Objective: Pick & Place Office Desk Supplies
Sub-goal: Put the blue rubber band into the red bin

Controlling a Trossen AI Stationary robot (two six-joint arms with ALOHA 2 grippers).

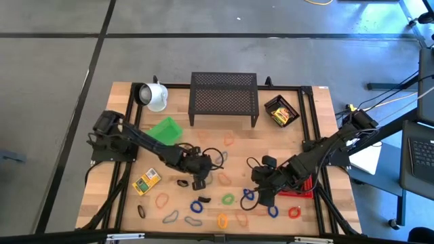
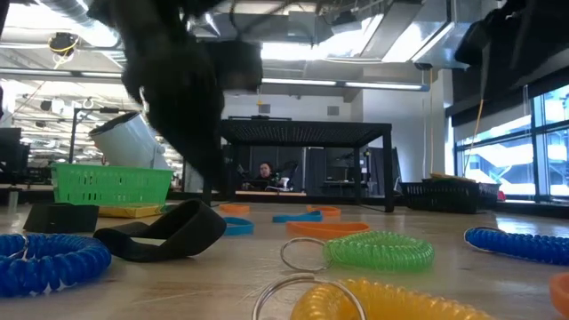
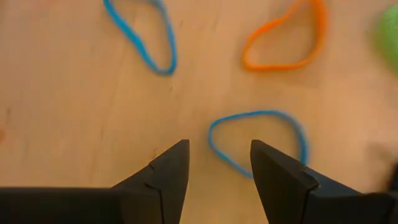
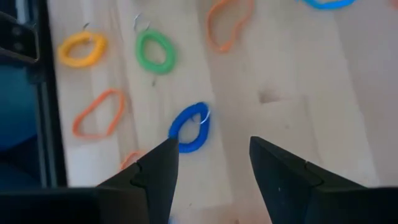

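Loops of many colours lay scattered over the front half of the wooden worktop [image 1: 122, 108], none held. Left gripper [image 3: 217, 180] hung low near the middle of the worktop, jaws apart and empty, a blue loop [image 3: 258, 140] lying on the wood just ahead of its fingertips. An orange loop [image 3: 283, 37] and another blue loop [image 3: 140, 34] lay farther out in the left wrist view. Right gripper [image 4: 208, 171] hovered over the front right part of the worktop, jaws apart, nothing between them; below it lay a blue coil loop [image 4: 189, 127], with a green coil [image 4: 155, 53], a yellow coil [image 4: 83, 50] and an orange band [image 4: 99, 112] nearby. Yellow box [image 1: 146, 181] sat near the front left of the worktop. Green basket [image 1: 165, 130] stood left of centre, white mug [image 1: 153, 96] at the back left, black mesh shelf [image 1: 224, 98] at the back centre, small black tray [image 1: 281, 110] with yellow boxes at the back right.
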